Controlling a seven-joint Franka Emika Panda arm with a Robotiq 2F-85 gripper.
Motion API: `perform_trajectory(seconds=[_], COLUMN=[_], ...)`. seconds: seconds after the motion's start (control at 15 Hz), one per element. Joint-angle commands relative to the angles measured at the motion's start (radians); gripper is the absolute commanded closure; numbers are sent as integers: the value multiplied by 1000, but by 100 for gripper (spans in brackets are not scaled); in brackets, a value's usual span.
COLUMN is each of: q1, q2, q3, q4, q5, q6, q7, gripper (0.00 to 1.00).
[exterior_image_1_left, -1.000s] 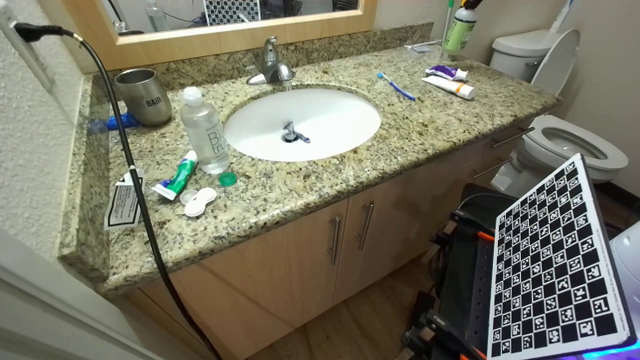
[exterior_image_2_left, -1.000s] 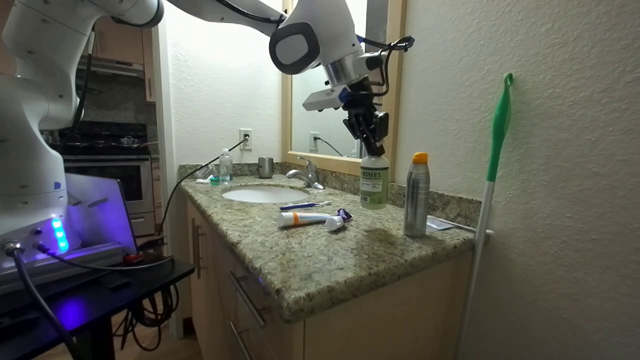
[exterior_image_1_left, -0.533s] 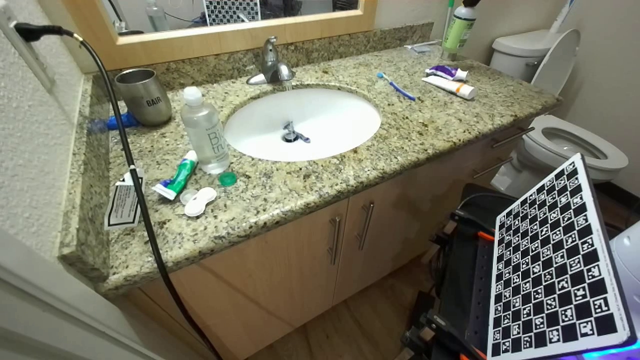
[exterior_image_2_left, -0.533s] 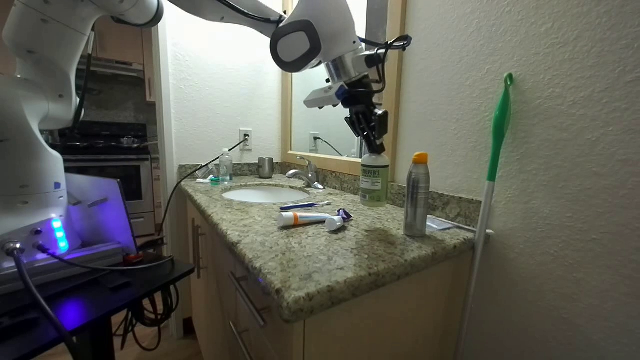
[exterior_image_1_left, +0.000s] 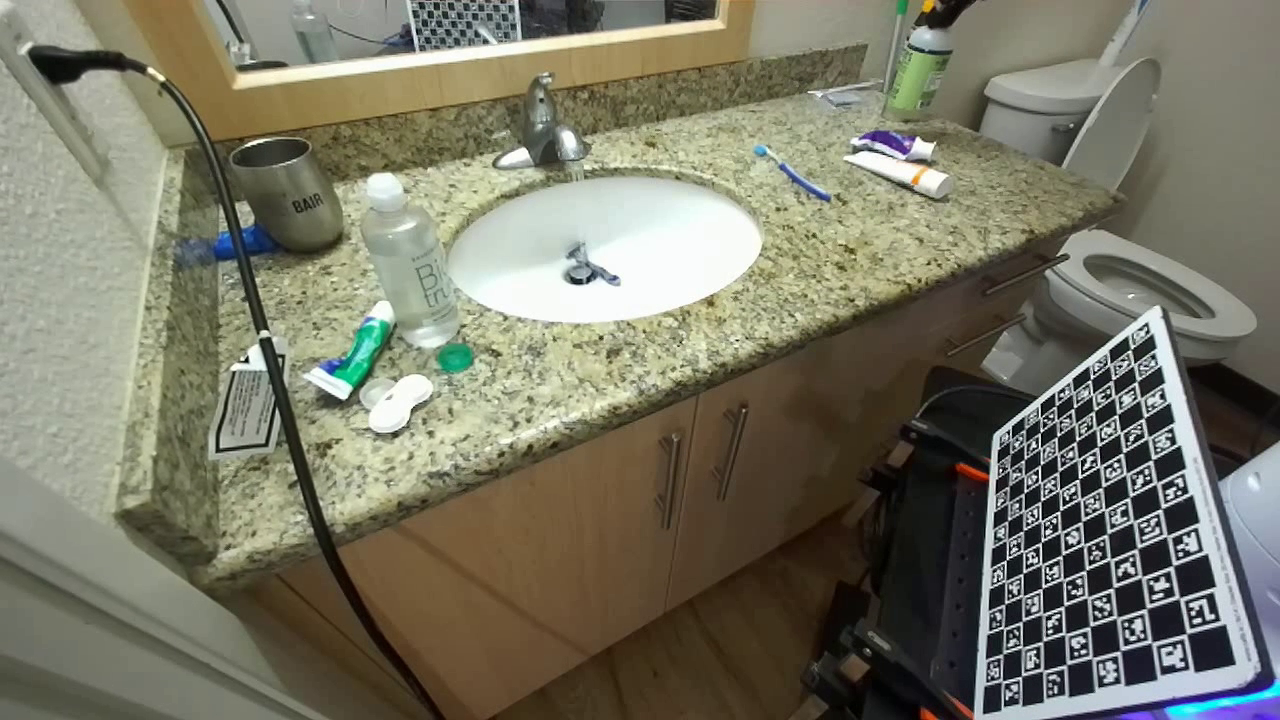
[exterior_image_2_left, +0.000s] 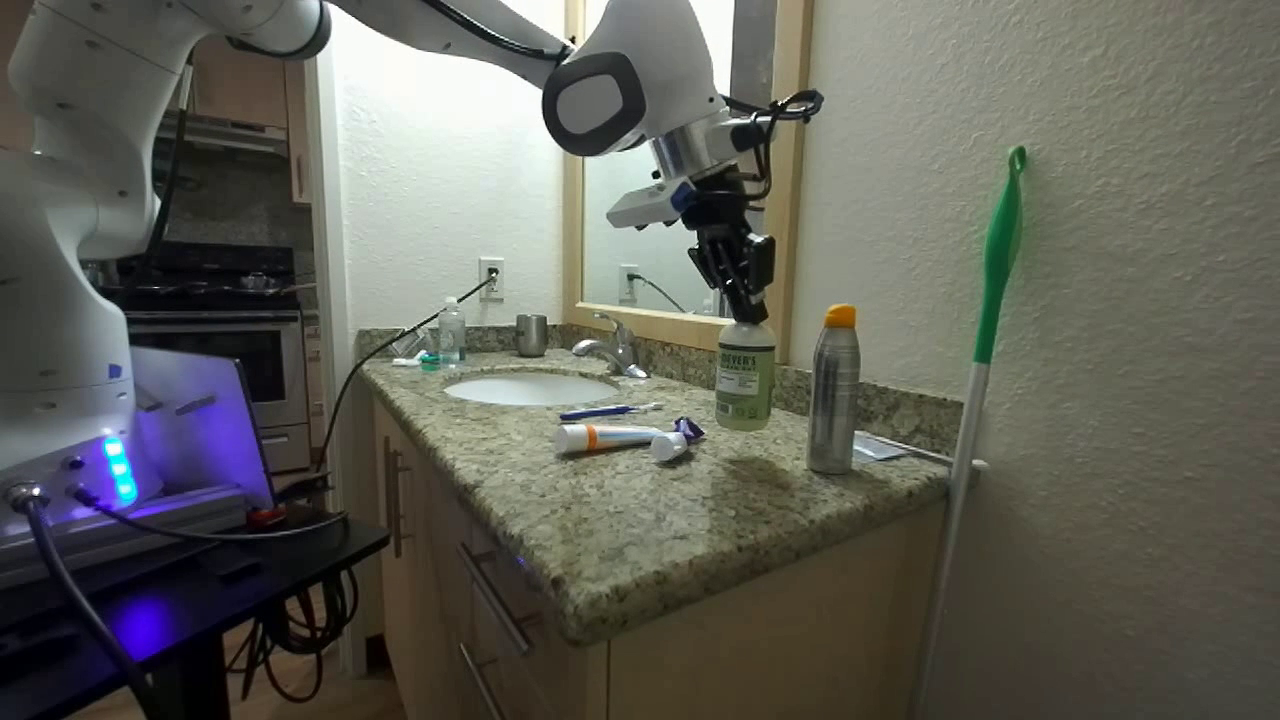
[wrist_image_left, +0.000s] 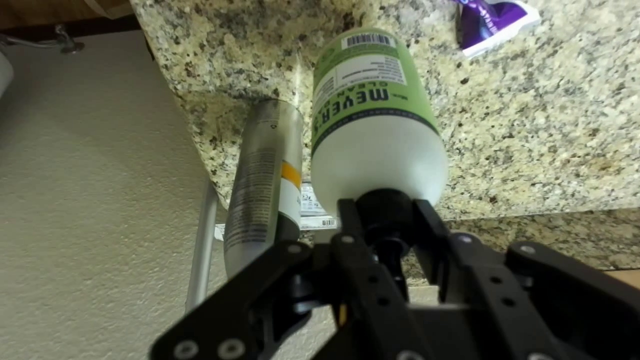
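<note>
The hand (wrist_image_left: 386, 209) is pinching the green bottle (wrist_image_left: 376, 140) by its black top (wrist_image_left: 384, 220). The bottle is almost straight up and looks to hang just over the tabletop (exterior_image_2_left: 640, 530), toward one end, though I can't tell how much air is under it. Only the thin top is gripped, so a bump low down could make the bottle swing, twist or slip out. If it landed crooked, its bottom could hit the hard stone and tip.

Just beside it stands a tall silver can (wrist_image_left: 260, 185). The can is skinny, so a small knock could push it over, and it is close to the end edge, where it might roll off. That side seems to have the least room. A flat packet (exterior_image_2_left: 878, 448) lies near the can.

At the back, a stone strip (wrist_image_left: 575, 235) is near too, so going that way could scrape it.

Toward the front edge lie a purple tube (wrist_image_left: 485, 25) and a white tube (exterior_image_2_left: 615, 437); a bottle set on them could wobble. Room to move seems widest over the front corner, between the tubes and the end edge. Farther along are a blue toothbrush (exterior_image_2_left: 600, 412) and, well away, the sink (exterior_image_1_left: 660, 250).
</note>
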Motion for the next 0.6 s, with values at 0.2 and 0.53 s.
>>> perform_trajectory(seconds=[0.2, 0.53], q1=[15, 1], q2=[29, 36], q3=[-3, 17], q4=[9, 4], q5=[-48, -44], q6=[34, 38], q7=[53, 54], gripper=[92, 92])
